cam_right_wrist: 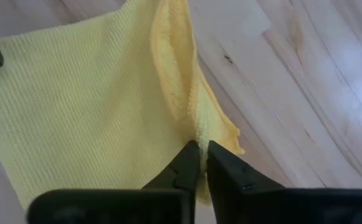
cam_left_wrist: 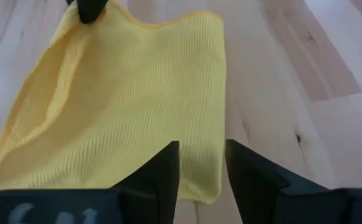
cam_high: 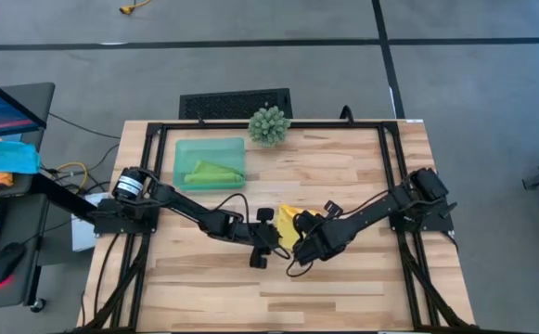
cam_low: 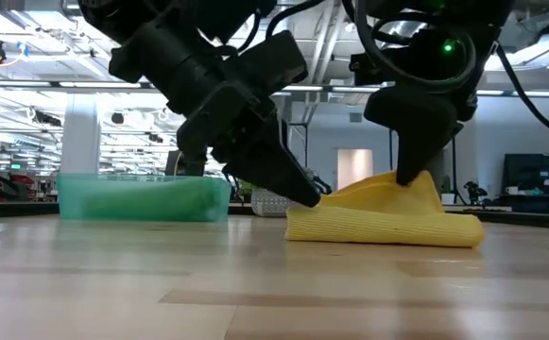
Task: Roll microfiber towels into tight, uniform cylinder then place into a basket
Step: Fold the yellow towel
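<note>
Now the right gripper [cam_right_wrist: 202,149] pinches the yellow towel's [cam_high: 288,224] folded edge mid-table and lifts it into a peak; left gripper [cam_left_wrist: 202,163] spread at the opposite edge. Green towel [cam_high: 213,173] sits in basket [cam_high: 182,148], far left.

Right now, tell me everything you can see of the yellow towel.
The yellow towel is a bright yellow ribbed microfiber cloth with a stitched hem, loosely folded rather than rolled. It lies near the middle of the wooden table, apart from the basket. The right claw is shut on a bunched fold, lifting that part into a peak. The left claw is open at the opposite edge, fingers over the cloth.
</note>
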You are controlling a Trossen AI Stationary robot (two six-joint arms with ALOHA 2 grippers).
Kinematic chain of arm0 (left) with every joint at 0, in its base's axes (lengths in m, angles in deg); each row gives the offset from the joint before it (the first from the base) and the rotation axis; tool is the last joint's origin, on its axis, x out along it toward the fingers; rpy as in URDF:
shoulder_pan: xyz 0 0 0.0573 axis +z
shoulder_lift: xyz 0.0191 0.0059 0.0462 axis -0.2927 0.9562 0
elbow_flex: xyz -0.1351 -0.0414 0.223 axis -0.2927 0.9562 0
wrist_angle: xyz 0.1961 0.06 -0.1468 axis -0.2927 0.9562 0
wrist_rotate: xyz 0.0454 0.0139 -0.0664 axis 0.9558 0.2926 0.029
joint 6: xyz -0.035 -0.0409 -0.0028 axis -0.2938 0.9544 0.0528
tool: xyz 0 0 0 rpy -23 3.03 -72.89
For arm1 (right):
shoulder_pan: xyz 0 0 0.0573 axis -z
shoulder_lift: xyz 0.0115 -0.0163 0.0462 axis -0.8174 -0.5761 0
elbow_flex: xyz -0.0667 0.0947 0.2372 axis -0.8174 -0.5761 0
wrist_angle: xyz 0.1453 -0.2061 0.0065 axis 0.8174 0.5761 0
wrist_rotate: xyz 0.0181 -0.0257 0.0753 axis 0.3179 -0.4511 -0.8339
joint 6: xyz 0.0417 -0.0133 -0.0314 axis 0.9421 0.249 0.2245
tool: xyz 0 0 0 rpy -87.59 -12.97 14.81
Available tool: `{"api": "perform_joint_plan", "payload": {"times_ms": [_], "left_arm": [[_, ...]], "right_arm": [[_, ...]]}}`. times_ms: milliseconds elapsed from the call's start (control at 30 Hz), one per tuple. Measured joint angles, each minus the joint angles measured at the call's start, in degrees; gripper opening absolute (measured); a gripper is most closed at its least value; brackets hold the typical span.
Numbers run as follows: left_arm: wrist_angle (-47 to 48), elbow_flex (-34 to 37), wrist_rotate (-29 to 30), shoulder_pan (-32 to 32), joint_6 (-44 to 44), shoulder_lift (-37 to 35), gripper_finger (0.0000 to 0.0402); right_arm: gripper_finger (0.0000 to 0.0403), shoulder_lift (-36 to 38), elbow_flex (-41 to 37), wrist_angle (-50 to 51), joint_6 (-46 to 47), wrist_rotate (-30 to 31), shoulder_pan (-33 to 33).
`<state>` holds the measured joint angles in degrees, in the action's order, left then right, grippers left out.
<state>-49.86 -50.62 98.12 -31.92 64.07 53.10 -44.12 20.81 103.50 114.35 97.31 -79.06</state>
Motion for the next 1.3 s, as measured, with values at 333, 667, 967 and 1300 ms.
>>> {"api": "perform_joint_plan", "payload": {"times_ms": [333,667,967,1300], "left_arm": [[-1.09,-0.45,-0.57,0.06,1.01,4.01,0.0116],[-1.23,-0.68,-0.14,-0.18,3.96,6.86,0.0116],[0.73,-0.58,5.47,-3.04,2.86,5.32,0.0116],[3.98,-0.33,7.65,-5.56,1.65,2.97,0.0116]], "right_arm": [[0.0134,0.08,0.00,0.83,-2.21,-0.20,0.37],[0.0166,2.90,5.34,11.06,-2.89,3.41,-0.17],[0.0142,4.79,2.67,10.65,-2.74,5.05,-4.86],[0.0113,5.42,-7.17,9.77,7.67,5.19,-10.39]]}}
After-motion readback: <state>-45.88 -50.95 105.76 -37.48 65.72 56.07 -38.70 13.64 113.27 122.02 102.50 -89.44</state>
